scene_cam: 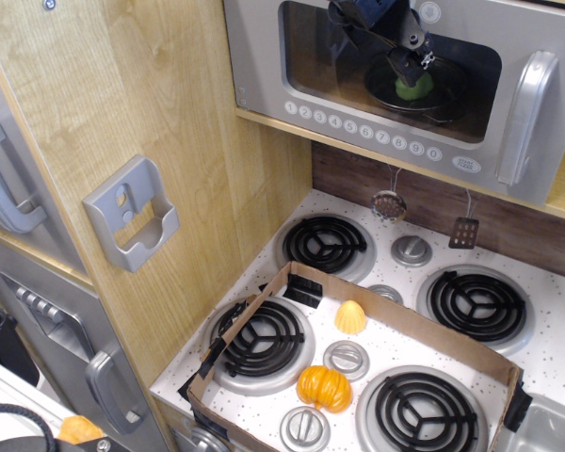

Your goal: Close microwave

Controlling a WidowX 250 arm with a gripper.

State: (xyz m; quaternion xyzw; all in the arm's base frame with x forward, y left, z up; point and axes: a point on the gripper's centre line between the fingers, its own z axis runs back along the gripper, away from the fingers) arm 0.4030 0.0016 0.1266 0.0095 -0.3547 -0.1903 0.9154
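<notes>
The microwave [358,118] sits at the top of the view, a wooden compartment with a grey door, a clear window [315,61], a row of round number buttons [363,130] and a silver handle [523,118] on the right. The door lies flat against the compartment front. Through the window I see a metal pot holding a green item [416,87]. My black gripper [400,42] is at the top edge, right in front of the window. Its fingers are dark against the glass, but they are open.
Below is a white stovetop with several black burners [325,243] and a cardboard frame [405,325] around an orange pumpkin [324,388] and a yellow piece [350,317]. Small utensils [389,203] hang on the back wall. A wooden panel with a grey holder [132,215] stands at the left.
</notes>
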